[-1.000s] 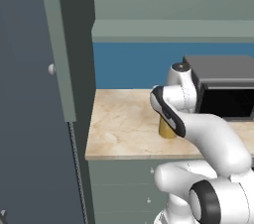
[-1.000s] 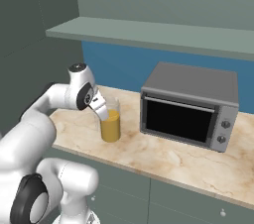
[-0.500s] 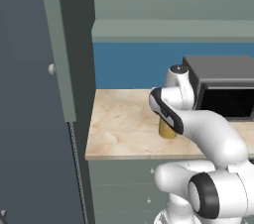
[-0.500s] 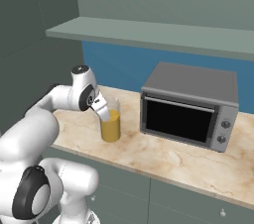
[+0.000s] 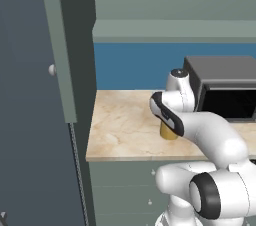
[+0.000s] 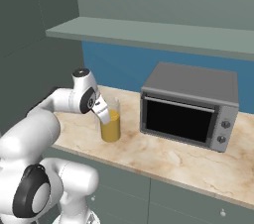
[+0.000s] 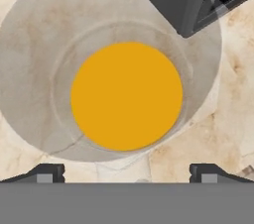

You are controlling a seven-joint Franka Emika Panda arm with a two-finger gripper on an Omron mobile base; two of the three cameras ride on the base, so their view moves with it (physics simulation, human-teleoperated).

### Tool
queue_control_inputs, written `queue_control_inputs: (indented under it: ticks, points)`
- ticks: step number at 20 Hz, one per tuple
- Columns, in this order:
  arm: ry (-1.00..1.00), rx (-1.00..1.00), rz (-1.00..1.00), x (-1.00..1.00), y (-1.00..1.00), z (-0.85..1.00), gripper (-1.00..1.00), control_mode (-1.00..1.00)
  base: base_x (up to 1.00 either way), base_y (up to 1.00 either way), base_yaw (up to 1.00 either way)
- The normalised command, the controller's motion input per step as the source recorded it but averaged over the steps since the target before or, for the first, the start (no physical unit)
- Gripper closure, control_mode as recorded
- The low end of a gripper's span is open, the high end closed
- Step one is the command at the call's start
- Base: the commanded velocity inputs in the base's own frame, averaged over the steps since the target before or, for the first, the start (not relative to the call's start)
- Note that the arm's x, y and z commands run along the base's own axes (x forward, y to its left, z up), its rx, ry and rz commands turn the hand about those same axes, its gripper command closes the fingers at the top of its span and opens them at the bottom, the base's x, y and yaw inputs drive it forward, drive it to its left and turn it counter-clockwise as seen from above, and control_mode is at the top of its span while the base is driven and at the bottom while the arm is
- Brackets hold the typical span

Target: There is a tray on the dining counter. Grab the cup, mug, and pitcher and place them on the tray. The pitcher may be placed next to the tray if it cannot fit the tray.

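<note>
The pitcher [image 6: 111, 127] stands upright on the marbled table [image 6: 163, 154], left of the grey toaster oven [image 6: 189, 106]. The gripper [image 6: 102, 114] is positioned directly above the pitcher's rim.

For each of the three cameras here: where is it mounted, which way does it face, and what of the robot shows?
Left base view: behind the arm's left, facing the counter; arm at lower right hides most of the pitcher.
Right base view: behind its right; arm at lower left, toaster oven beside the pitcher.
Hand view: straight down into the pitcher; fingers wide apart.
Shared: pitcher, counter, oven.
</note>
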Motion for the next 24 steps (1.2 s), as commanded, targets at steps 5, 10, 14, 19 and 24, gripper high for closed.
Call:
queue_control_inputs:
  ticks: [5, 10, 14, 19, 24]
  points:
    - [0.00, 0.00, 0.00, 0.02, 0.00, -0.11, -1.00, -1.00, 0.00, 0.00, 0.00]
    - [-0.02, 0.00, 0.00, 0.07, 0.00, -0.12, -1.00, -1.00, 0.00, 0.00, 0.00]
    - [0.00, 0.00, 0.00, 0.02, 0.00, -0.20, -1.00, -1.00, 0.00, 0.00, 0.00]
    - [0.00, -0.01, 0.00, 0.00, 0.00, -0.31, 1.00, -1.00, 0.00, 0.00, 0.00]
    - [0.00, 0.00, 0.00, -0.06, -0.05, -0.20, 1.00, -1.00, 0.00, 0.00, 0.00]
